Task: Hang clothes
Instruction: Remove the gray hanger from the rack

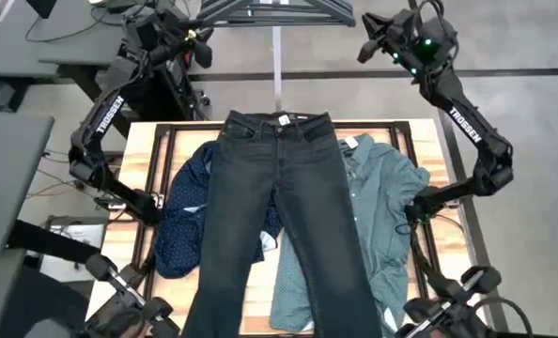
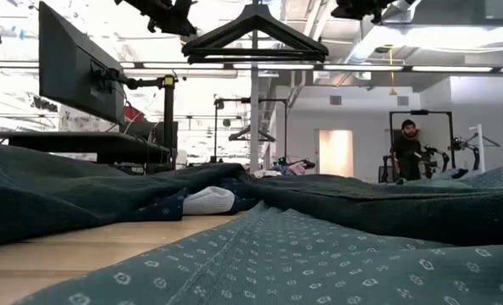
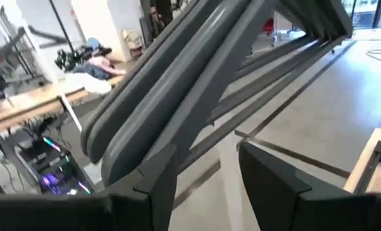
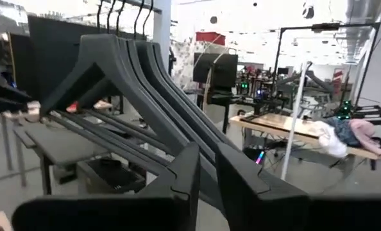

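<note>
Dark charcoal jeans (image 1: 279, 207) lie flat down the table's middle, waistband at the far edge, overlapping the inner edges of both shirts. The dotted navy shirt (image 1: 187, 221) lies crumpled at their left, the teal-green shirt (image 1: 382, 207) spread at their right. Several black hangers (image 1: 279, 9) hang by their hooks from a rail beyond the far edge. My left gripper (image 3: 206, 179) is open, raised just off the hangers' left ends (image 3: 104, 138). My right gripper (image 4: 208, 173) is raised by their right ends (image 4: 91, 45), open by a narrow gap. Neither holds anything.
A black frame (image 1: 162, 141) runs around the wooden tabletop (image 1: 138, 141). A white post (image 1: 277, 56) stands behind the far edge under the hangers. A monitor (image 2: 74, 68) stands at the far left. A person (image 2: 406, 148) is in the room behind.
</note>
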{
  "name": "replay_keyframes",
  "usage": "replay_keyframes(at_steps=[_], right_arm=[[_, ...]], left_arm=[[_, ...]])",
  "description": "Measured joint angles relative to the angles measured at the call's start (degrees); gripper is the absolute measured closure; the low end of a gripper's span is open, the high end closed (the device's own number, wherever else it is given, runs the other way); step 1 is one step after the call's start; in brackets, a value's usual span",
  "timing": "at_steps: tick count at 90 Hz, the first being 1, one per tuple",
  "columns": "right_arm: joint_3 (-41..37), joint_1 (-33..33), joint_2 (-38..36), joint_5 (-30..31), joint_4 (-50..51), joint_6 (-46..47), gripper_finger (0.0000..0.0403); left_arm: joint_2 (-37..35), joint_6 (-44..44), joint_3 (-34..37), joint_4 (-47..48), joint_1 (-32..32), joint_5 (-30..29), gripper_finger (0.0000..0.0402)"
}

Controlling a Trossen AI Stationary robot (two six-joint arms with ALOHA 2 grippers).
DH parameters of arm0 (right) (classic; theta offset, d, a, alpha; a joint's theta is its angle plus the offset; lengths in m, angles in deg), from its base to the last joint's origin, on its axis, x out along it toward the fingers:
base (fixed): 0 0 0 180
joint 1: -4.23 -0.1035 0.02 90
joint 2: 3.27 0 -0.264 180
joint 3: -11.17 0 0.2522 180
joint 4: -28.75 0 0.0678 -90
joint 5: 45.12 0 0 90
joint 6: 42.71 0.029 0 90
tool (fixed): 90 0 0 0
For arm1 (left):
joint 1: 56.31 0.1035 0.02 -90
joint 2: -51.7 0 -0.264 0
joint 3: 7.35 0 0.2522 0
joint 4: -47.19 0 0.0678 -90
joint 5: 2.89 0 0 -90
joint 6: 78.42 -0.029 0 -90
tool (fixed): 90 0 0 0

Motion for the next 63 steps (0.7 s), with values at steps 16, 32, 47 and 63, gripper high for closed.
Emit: replay_keyframes(at_steps=[16,32,47,63], right_arm=[[0.14,1.19,-0.15,-0.02,3.92,-1.4,0.0363],[0.14,2.04,-0.22,-0.02,4.26,-1.47,0.0363],[0.14,2.68,-0.24,-0.01,4.86,-1.55,0.0363],[0.14,2.7,-0.24,-0.02,5.9,-1.57,0.0363]], left_arm=[[0.26,-6.88,-0.87,0.5,1.1,-1.47,0.0245],[3.03,-10.38,-0.87,-0.43,0.11,-3.09,0.024],[5.59,-12.08,-0.86,-5.07,-1.46,-7.41,0.024],[8.47,-15.14,-0.86,-8.17,-2.6,-11.16,0.024]])
